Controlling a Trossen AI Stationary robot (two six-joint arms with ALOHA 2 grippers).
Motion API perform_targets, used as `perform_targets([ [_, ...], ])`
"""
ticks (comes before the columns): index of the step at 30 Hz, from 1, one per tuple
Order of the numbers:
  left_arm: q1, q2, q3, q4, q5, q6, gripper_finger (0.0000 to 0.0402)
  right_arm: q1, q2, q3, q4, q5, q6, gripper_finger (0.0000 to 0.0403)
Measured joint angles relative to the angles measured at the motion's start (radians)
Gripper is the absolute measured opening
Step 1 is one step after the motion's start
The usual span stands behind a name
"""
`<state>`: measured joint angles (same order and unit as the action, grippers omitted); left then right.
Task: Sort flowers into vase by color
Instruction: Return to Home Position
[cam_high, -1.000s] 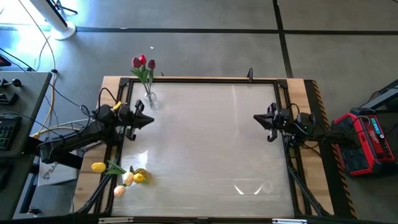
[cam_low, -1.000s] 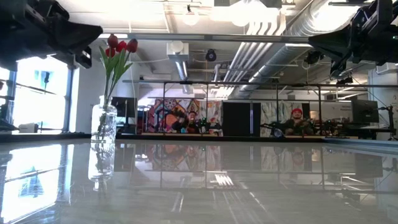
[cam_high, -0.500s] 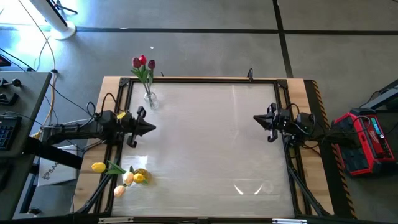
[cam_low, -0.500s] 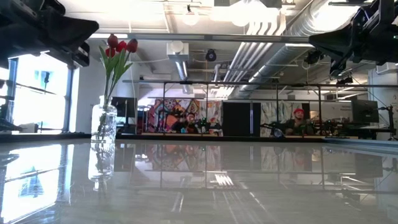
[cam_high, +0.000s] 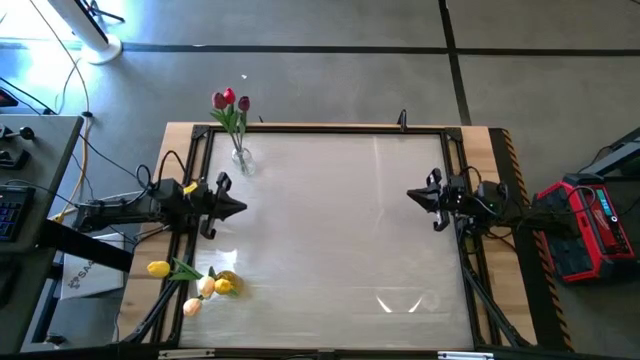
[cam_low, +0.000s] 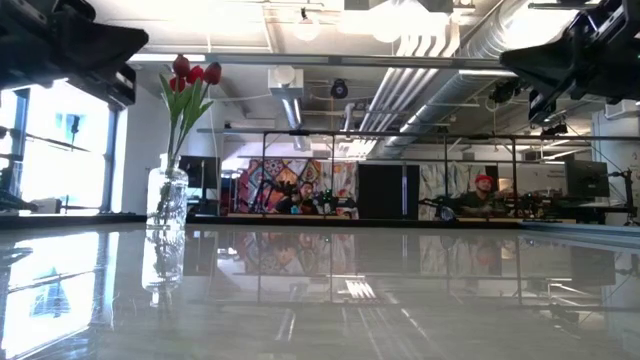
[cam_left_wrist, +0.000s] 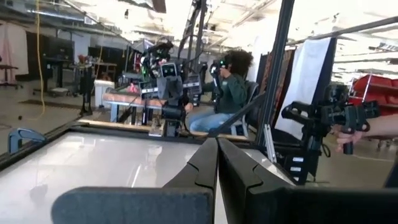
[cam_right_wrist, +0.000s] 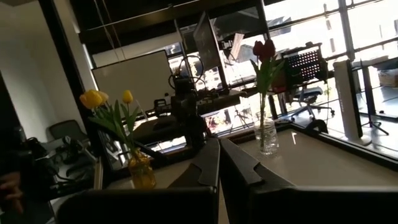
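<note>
Lettering is seen on a white box (cam_high: 80, 275) beside the table's left edge, but it is too small to be read.

The left gripper (cam_high: 240, 207) is held above the left edge of the table (cam_high: 340, 240), between the two vases and pointed toward the middle. In the left wrist view its fingers (cam_left_wrist: 205, 168) are seen pressed together, with only a thin seam between them, and nothing is held. The right gripper (cam_high: 410, 194) is held above the right edge, pointed back toward the middle. Its fingers (cam_right_wrist: 208, 165) are likewise brought together, a narrow slit being left between them, and nothing is gripped or touched.

A clear glass vase (cam_high: 240, 160) is stood upright at the far left corner of the glossy tabletop. Three tulips (cam_high: 230, 100) are held in it, one red and two dark maroon, on green stems. In the low view the same vase (cam_low: 167, 195) is mirrored in the table surface.

A yellow vase (cam_high: 228, 283) is placed at the near left edge. Yellow and cream-white tulips (cam_high: 158, 268) are held in it and are leaned outward, past the table's left side. In the right wrist view this vase (cam_right_wrist: 142, 173) is shown upright.

A seated person (cam_left_wrist: 230, 93) is seen beyond the table.
</note>
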<state>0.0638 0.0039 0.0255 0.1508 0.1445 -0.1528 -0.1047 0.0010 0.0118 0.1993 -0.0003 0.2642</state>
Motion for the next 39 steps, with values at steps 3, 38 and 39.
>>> perform_targets([
  [3, 0.000, 0.000, -0.001, -0.050, 0.001, 0.000, 0.0000, 0.000, 0.000, 0.000, -0.003, -0.010, -0.002, 0.0000],
  [38, 0.000, 0.001, 0.000, -0.147, -0.002, 0.007, 0.0000, 0.000, 0.001, 0.000, -0.188, -0.038, 0.061, 0.0000],
  [39, 0.000, 0.001, 0.000, -0.147, -0.002, 0.007, 0.0000, 0.000, 0.001, 0.000, -0.188, -0.038, 0.074, 0.0000],
])
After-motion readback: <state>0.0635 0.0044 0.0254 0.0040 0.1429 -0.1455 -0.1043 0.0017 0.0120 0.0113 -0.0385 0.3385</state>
